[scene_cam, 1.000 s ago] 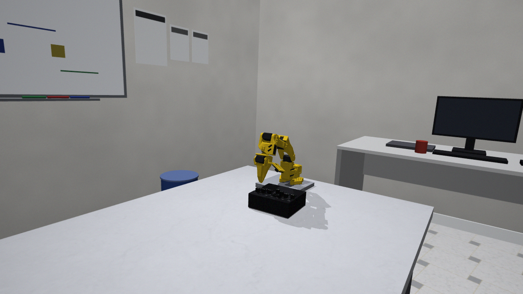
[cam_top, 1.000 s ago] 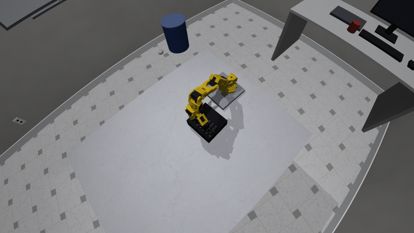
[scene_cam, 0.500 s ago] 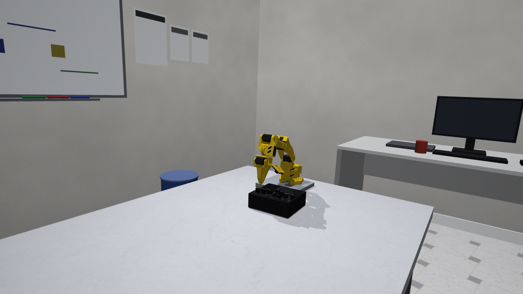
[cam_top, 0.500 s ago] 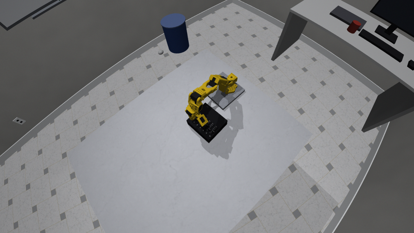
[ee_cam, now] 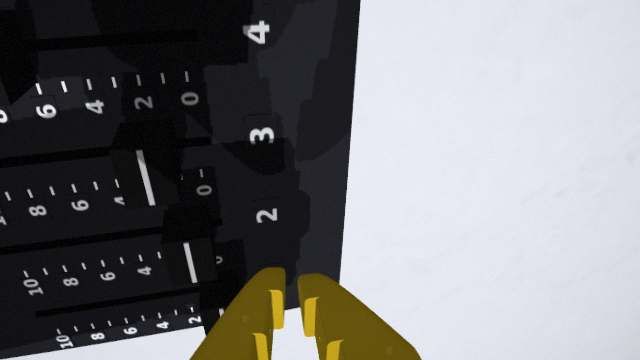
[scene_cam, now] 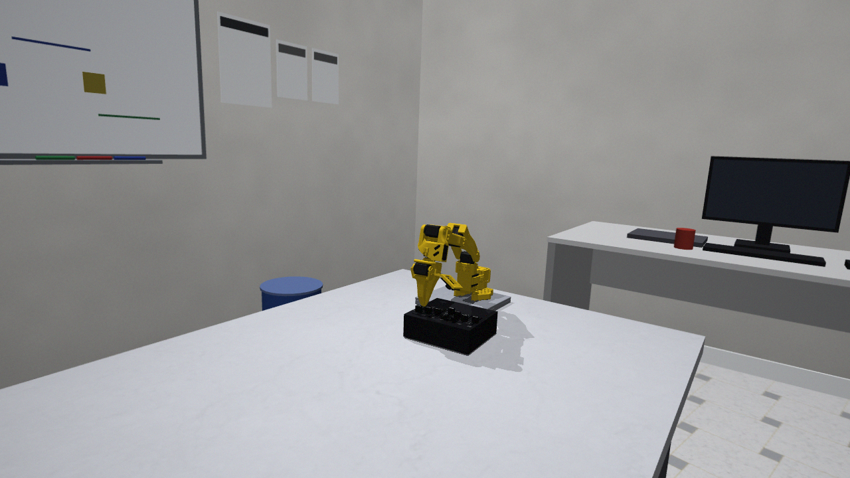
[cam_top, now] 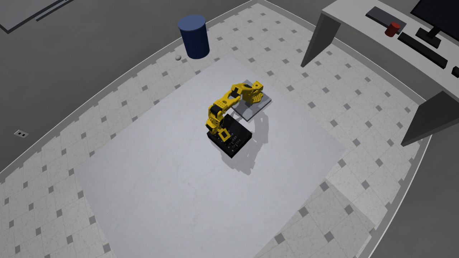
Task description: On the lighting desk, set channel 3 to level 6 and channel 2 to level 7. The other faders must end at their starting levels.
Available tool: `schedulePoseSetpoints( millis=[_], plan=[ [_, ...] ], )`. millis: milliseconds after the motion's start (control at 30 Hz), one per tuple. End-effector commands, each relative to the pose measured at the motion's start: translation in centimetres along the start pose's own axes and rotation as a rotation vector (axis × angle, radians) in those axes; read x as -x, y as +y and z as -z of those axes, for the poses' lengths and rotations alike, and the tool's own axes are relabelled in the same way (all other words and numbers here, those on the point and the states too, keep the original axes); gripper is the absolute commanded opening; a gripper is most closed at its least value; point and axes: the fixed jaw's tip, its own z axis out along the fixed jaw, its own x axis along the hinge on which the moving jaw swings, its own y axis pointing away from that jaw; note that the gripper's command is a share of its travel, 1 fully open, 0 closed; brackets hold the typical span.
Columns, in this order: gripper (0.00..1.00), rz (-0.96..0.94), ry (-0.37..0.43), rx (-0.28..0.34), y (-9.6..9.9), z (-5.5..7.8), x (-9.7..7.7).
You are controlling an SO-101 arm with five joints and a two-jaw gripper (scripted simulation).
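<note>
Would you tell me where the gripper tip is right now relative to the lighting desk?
In the wrist view the shut gripper sits at the lighting desk's labelled end, just below the channel 2 label and beside the desk's edge.

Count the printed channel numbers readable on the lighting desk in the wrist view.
3. On the lighting desk, near its right edge: the 4 on top, the 3 below it, the 2 just above the shut gripper. More may be hidden beneath the fingers.

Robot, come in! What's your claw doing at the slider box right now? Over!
Tool shut, holding nothing, low over the lighting desk edge near label 2. Channel 3 fader near level 3. Nothing in the way.
</note>
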Motion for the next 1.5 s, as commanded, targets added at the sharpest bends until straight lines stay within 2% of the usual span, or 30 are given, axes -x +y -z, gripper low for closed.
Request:
schedulePoseSetpoints(
  millis=[0,900,1467],
  plan=[
    [0.0,0.0,0.001,0.0,-0.2,-0.4,-0.2],
    [0.0,-0.001,0.0,-0.008,-0.3,-0.6,-0.2],
    [0.0,0.0,0.002,0.016,-0.1,-1.7,-0.2]
  ],
)
